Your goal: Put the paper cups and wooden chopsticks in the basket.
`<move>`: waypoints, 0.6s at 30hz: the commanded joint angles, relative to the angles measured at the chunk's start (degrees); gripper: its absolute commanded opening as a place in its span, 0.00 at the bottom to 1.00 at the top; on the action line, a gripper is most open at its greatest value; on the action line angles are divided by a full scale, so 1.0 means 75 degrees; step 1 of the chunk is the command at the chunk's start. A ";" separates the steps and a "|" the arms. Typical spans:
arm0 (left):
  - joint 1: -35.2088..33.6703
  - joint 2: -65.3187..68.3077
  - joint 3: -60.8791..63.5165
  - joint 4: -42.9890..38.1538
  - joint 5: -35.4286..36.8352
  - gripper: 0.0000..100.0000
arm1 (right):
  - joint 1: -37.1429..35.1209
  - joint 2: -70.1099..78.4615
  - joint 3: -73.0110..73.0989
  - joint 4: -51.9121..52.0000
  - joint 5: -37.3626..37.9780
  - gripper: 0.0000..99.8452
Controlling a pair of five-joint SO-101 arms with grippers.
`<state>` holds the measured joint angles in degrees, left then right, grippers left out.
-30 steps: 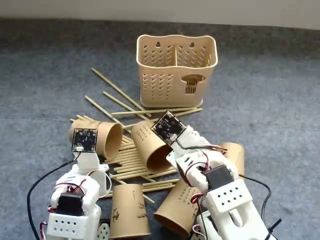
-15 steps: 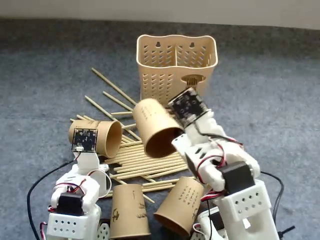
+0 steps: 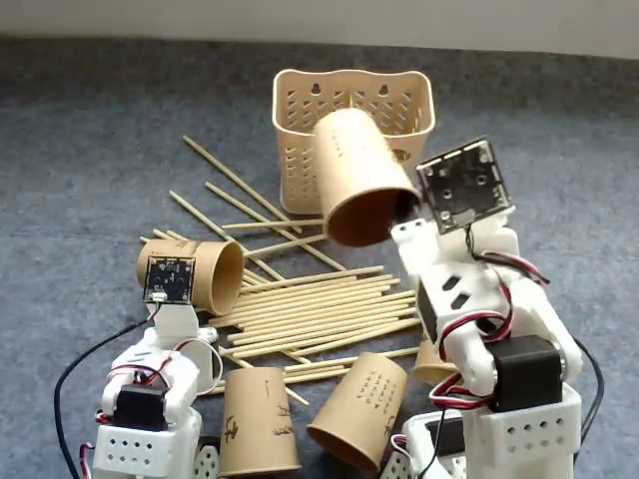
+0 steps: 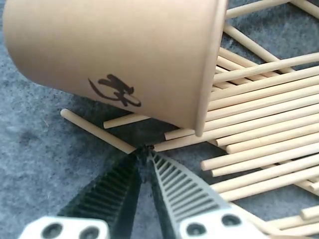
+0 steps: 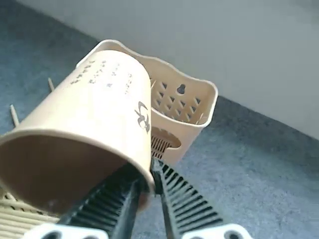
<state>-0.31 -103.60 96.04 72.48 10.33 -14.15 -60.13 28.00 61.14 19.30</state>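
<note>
My right gripper (image 5: 149,175) is shut on the rim of a brown paper cup (image 3: 354,175), which hangs tilted in the air just in front of the tan slotted basket (image 3: 300,110), mouth facing the arm. The same cup (image 5: 89,124) hides part of the basket (image 5: 199,107) in the right wrist view. A pile of wooden chopsticks (image 3: 319,309) lies on the grey carpet. My left gripper (image 4: 144,149) is shut and empty, low over the carpet, its tips by a chopstick end beside a cup lying on its side (image 4: 114,55). That cup (image 3: 200,274) sits left of the pile.
Two more cups (image 3: 258,419) (image 3: 359,409) lie near the front edge between the arms. Another cup (image 3: 434,364) is partly hidden behind the right arm. Loose chopsticks (image 3: 235,180) fan out left of the basket.
The right arm has lifted its cup off the chopstick pile and carried it up and back toward the basket. The left arm has kept still.
</note>
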 commanded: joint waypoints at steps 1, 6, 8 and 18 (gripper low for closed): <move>0.0111 -0.0053 0.0147 -0.0070 0.0047 0.01 | 0.0205 -0.0053 -0.0404 -0.0662 -0.0094 0.01; 0.0111 -0.0053 0.0147 -0.0070 0.0047 0.01 | 0.0404 -0.0053 -0.0416 -0.1131 -0.0094 0.01; 0.0111 -0.0053 0.0147 -0.0070 0.0047 0.01 | 0.0404 0.0053 -0.0416 -0.1272 -0.0094 0.01; 0.0088 -0.0053 0.0147 -0.0070 0.0047 0.01 | 0.0967 0.2620 -0.2163 -0.1248 -0.0516 0.01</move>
<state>-0.31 -103.60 96.04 72.48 10.33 -9.41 -46.24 17.80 53.14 17.54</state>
